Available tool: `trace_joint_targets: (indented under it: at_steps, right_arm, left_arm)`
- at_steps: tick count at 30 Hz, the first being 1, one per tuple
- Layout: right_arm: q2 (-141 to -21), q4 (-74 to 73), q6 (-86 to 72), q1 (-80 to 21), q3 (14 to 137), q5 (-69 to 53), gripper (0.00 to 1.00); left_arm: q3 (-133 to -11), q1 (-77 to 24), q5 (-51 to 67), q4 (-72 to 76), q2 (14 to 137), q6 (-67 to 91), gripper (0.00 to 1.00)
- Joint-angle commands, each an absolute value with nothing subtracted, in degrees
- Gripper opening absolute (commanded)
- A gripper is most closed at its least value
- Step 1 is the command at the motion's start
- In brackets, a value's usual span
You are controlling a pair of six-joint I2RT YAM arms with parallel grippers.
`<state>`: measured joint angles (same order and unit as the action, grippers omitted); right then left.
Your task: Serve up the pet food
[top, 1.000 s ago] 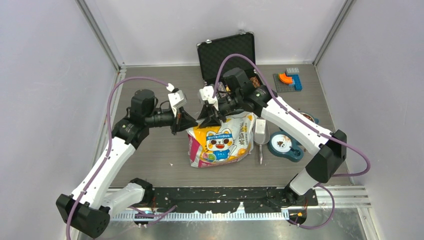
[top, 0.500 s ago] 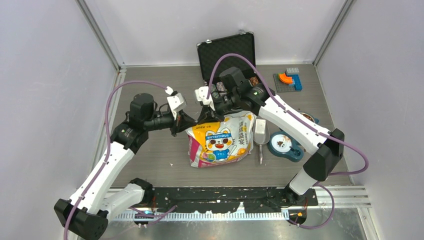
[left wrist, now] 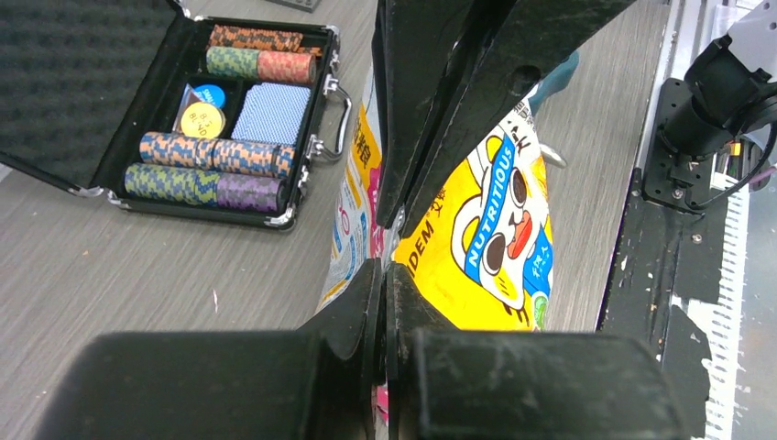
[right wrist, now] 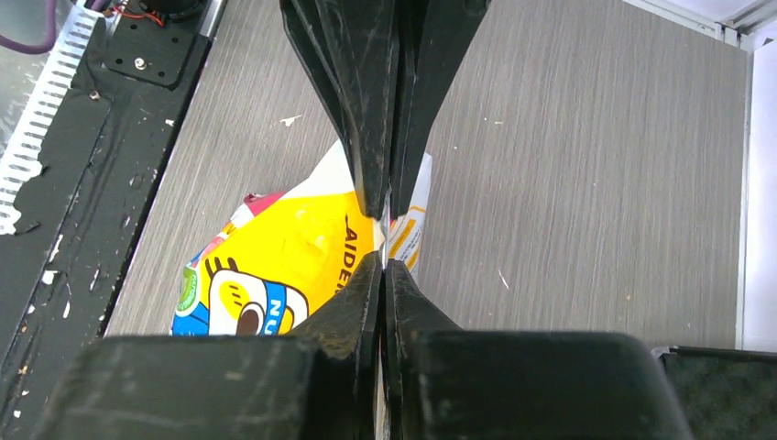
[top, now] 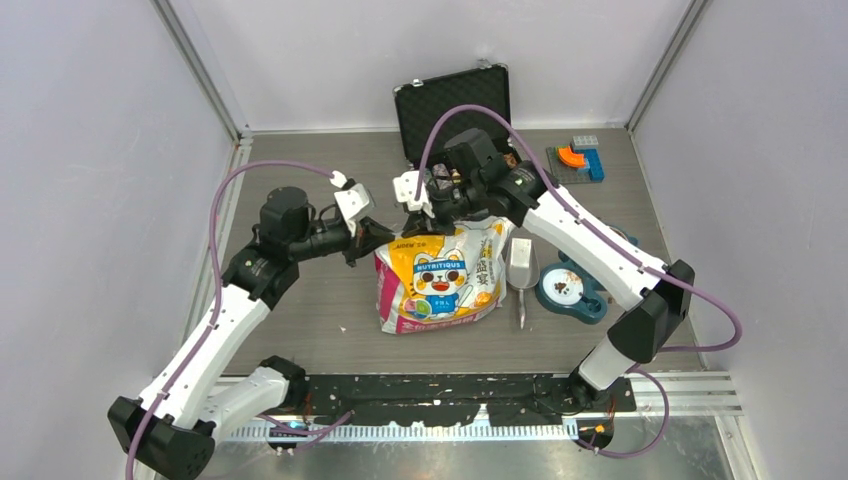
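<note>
The cartoon-cat printed bag (top: pixel 440 285) lies on the table with its top edge lifted. My left gripper (top: pixel 373 243) is shut on the top edge from the left; in the left wrist view (left wrist: pixel 386 270) the fingers pinch the bag (left wrist: pixel 476 238). My right gripper (top: pixel 420 220) is shut on the same edge from behind, as the right wrist view (right wrist: pixel 383 261) shows on the bag (right wrist: pixel 293 247). The two grippers meet tip to tip. A few brown pet food pieces (top: pixel 566 287) lie in the teal bowl (top: pixel 548 296). The bag's contents are hidden.
A silver metal scoop (top: pixel 521 262) lies between the bag and the bowl. An open black case (top: pixel 455 100) of poker chips (left wrist: pixel 206 170) stands behind the bag. Coloured blocks (top: pixel 577 160) sit at the back right. Grey walls enclose the table (top: pixel 300 300).
The left gripper has kept its hold, the right has shut on the bag's edge, and both have shifted slightly back and together. The bag's top edge has moved slightly back with them.
</note>
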<state>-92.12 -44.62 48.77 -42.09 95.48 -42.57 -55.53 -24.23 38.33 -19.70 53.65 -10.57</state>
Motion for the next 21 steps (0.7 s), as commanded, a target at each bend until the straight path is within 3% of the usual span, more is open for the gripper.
trace_joint_targets:
  at_steps: [1, 6, 14, 21]
  right_arm:
    - [-86.1, -60.2, 53.6, -31.0, 96.3, -23.0, 0.05]
    - [-84.8, -61.2, 56.7, -29.6, 95.5, -24.5, 0.07]
    - [-83.6, -63.0, 65.4, -29.6, 95.5, -38.6, 0.55]
    - [-83.6, -62.8, 67.5, -29.7, 94.7, -38.8, 0.59]
  left_arm:
    - [-55.9, -19.5, 31.1, -24.0, 49.2, -12.0, 0.00]
    - [-55.8, -19.1, 34.5, -23.5, 49.7, -11.9, 0.00]
    - [-55.9, -19.1, 42.5, -25.0, 49.4, -14.4, 0.00]
    - [-55.5, -19.1, 45.1, -25.3, 48.1, -16.0, 0.00]
